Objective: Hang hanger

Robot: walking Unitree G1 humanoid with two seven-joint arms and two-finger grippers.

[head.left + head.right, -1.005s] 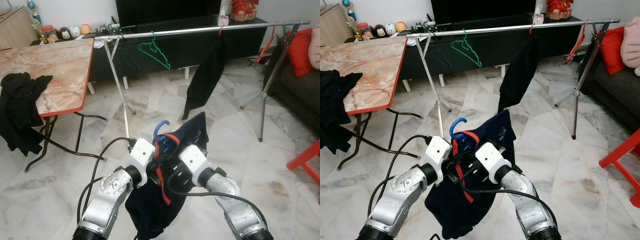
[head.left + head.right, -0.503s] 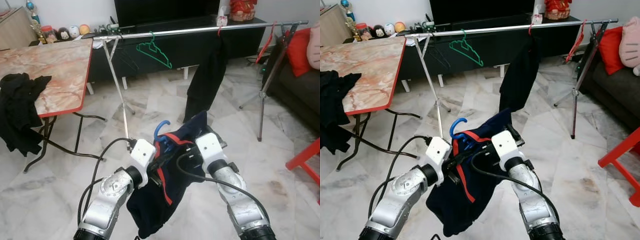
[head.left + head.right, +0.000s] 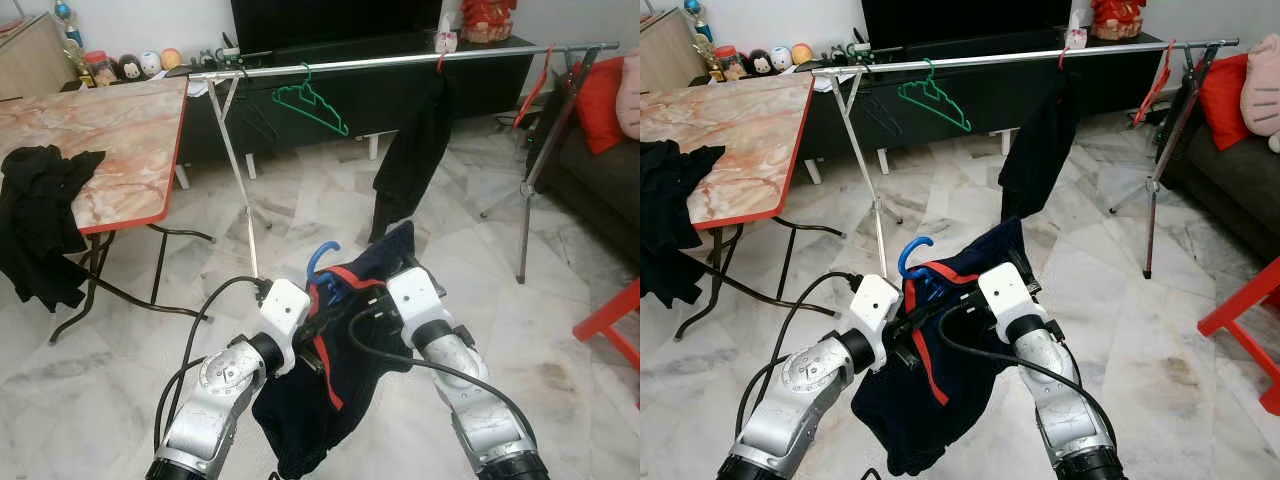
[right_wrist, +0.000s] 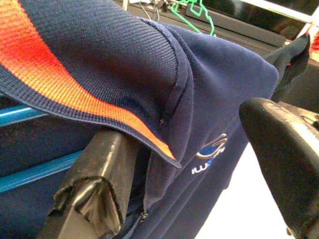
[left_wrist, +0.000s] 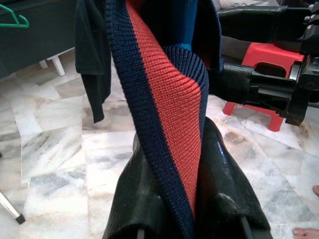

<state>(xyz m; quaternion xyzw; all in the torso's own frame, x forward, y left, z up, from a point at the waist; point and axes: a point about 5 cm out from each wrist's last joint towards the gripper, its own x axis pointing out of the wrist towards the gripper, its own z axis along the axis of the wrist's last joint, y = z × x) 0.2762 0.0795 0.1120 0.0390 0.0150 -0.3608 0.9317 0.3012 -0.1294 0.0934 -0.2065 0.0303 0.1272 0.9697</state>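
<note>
Hanger [image 3: 322, 262], blue, sits low in front of the robot with a navy shirt [image 3: 330, 390] draped over it; just its hook curls up above the collar, between the two grippers, while the rest is buried under the cloth. The left gripper [image 5: 172, 164] has its two black fingers [image 5: 142, 199] pressed together on the red-and-navy ribbed collar [image 5: 169, 99], so it is clamped on the shirt just beside the hook. The right gripper [image 4: 199, 159] stands spread apart at the shirt's shoulder: one finger lies under the orange-edged collar and the other hangs free, off the cloth. A thin strip of the blue bar peeks out beneath the fabric in the right wrist view. Well beyond, a silver rail [image 3: 400, 62] crosses the room with a green hanger [image 3: 310, 100] and a black garment [image 3: 412, 150] hanging from it. A marble-topped table [image 3: 110, 140] stands to the left, dark clothing [image 3: 40, 225] slumped over its edge.
</note>
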